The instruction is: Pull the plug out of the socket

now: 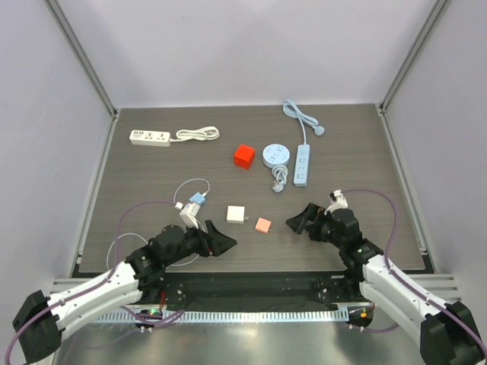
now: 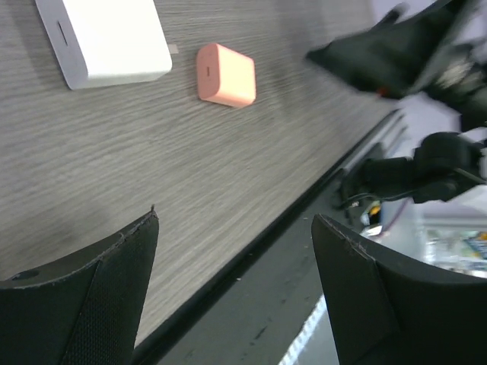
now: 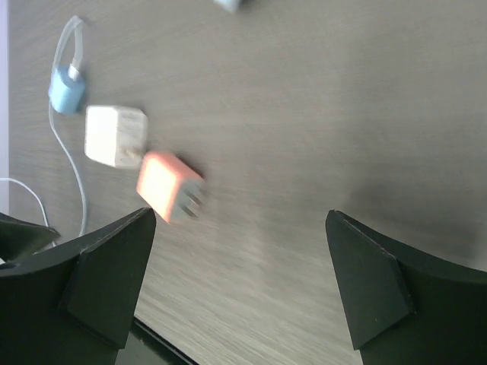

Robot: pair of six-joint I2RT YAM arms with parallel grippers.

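Two power strips lie at the back: a white one at the left and a blue one beside a round white-and-blue socket. I see no plug clearly seated in any of them. A blue charger with a white cable, a white charger and a pink charger lie mid-table. My left gripper is open and empty near the front edge. My right gripper is open and empty, right of the pink charger; it also shows in its own wrist view.
A red cube sits left of the round socket. The white charger and pink charger lie ahead of my left gripper. A loose white cable loops at the left. The table's front edge runs under my left fingers.
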